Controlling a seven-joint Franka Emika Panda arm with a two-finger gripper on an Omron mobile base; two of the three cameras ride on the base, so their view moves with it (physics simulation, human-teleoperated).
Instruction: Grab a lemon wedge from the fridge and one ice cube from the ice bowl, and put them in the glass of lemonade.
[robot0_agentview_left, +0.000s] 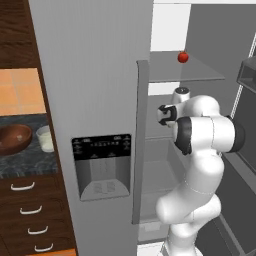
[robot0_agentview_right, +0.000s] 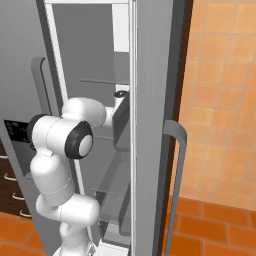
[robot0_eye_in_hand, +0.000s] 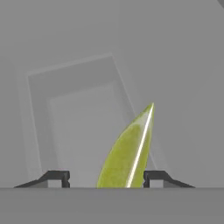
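The fridge (robot0_agentview_left: 95, 75) has its right side open, and my arm reaches inside at mid-shelf height. In the hand view a yellow-green lemon wedge (robot0_eye_in_hand: 127, 153) stands on edge between the fingers of my gripper (robot0_eye_in_hand: 107, 178). The gripper is open: the right finger is next to the wedge, and a gap separates the left finger from it. The ice bowl (robot0_agentview_left: 14, 138) sits on the dark counter left of the fridge, with the glass of lemonade (robot0_agentview_left: 45, 138) just to its right.
A small red fruit (robot0_agentview_left: 183, 57) lies on the glass shelf above my hand. The shut left door carries the black dispenser panel (robot0_agentview_left: 101, 165). The open right door (robot0_agentview_right: 150, 125) stands close beside the arm. Wooden drawers (robot0_agentview_left: 30, 210) sit below the counter.
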